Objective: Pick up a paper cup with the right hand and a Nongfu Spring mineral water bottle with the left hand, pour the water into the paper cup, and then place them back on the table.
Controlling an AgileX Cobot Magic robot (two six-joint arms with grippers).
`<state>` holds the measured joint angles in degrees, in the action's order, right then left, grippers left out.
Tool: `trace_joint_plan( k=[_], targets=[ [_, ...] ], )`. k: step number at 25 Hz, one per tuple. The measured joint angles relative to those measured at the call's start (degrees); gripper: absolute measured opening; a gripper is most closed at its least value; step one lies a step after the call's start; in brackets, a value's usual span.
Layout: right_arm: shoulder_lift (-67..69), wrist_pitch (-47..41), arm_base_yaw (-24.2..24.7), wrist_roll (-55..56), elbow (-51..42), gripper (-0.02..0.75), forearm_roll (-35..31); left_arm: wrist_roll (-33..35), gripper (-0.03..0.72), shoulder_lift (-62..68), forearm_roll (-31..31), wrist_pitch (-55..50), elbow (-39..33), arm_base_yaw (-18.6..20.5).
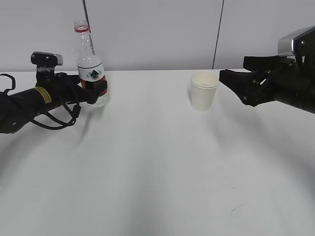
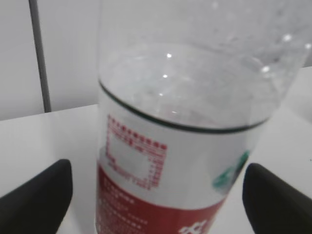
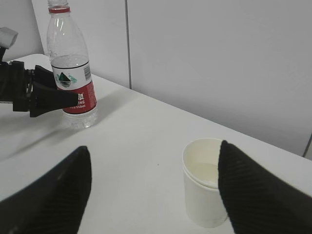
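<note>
The Nongfu Spring bottle (image 1: pixel 90 69) stands upright at the back left of the white table (image 1: pixel 157 167); it is clear, with a red-and-white label and a red neck ring. My left gripper (image 1: pixel 98 93) is open around its label, with a gap on each side in the left wrist view, where the bottle (image 2: pixel 185 122) fills the space in my gripper (image 2: pixel 156 200). The cream paper cup (image 1: pixel 204 91) stands upright at the back, right of centre. My right gripper (image 1: pixel 231 86) is open and empty, just right of the cup. In the right wrist view the cup (image 3: pixel 204 187) sits beside the right finger of my gripper (image 3: pixel 153 185).
A grey wall with dark vertical seams (image 1: pixel 216 34) runs along the table's far edge. A small scuff mark (image 1: pixel 236 210) lies near the front right. The left arm's cable (image 1: pixel 54 120) loops low over the table on the left.
</note>
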<state>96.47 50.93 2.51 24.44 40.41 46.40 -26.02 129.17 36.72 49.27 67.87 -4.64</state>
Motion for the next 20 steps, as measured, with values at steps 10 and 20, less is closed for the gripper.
trace_joint_plan(
  k=[10,20],
  targets=[
    [0.00,0.00,0.00,0.11,0.00,0.596,0.04,0.00,0.629,-9.53,-0.26,-1.00,-12.58,0.22],
    [0.00,-28.84,-5.78,4.67,7.03,0.596,-1.10,0.00,0.588,-32.15,-2.36,-31.75,-16.77,-4.02]
  ],
)
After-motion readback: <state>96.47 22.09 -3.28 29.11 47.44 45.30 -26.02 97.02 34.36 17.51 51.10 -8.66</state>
